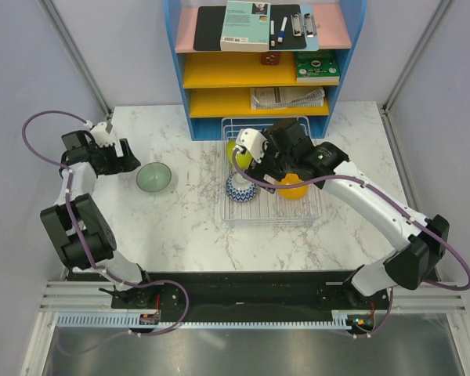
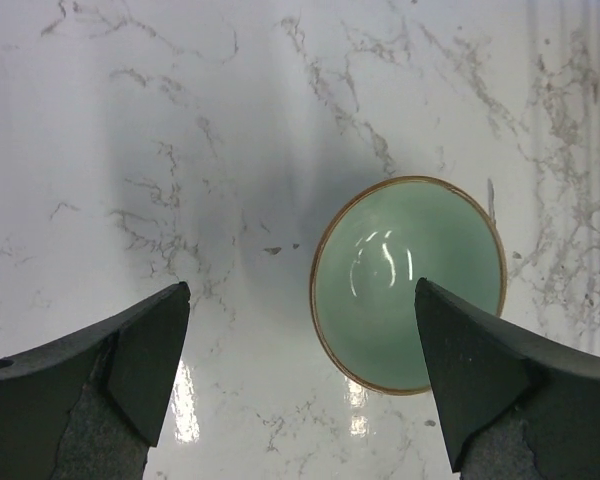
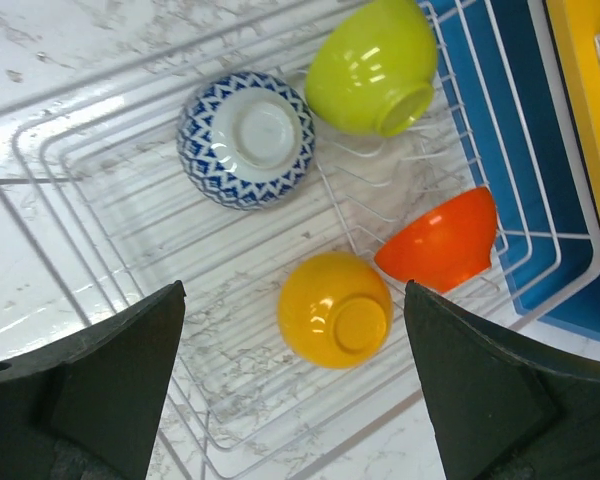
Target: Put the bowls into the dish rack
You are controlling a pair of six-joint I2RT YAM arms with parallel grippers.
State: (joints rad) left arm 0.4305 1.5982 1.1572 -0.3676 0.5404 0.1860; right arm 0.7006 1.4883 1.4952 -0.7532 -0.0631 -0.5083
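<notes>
The left gripper (image 2: 300, 290) hung open above the worktop (image 2: 130, 120), with the mint bowl (image 2: 390, 260) right of centre, partly behind one finger. The right gripper (image 3: 295, 288), open too, hung over the dish rack (image 3: 100, 200).

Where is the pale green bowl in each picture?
Top external: pale green bowl left of centre, on the marble table, outside the dish rack.
Left wrist: pale green bowl right of centre, upright.
Right wrist: not in it.
Shared landmark: the marble table, in all three.

No readable text, print on the shelved book (image 1: 247, 16) too small
</notes>
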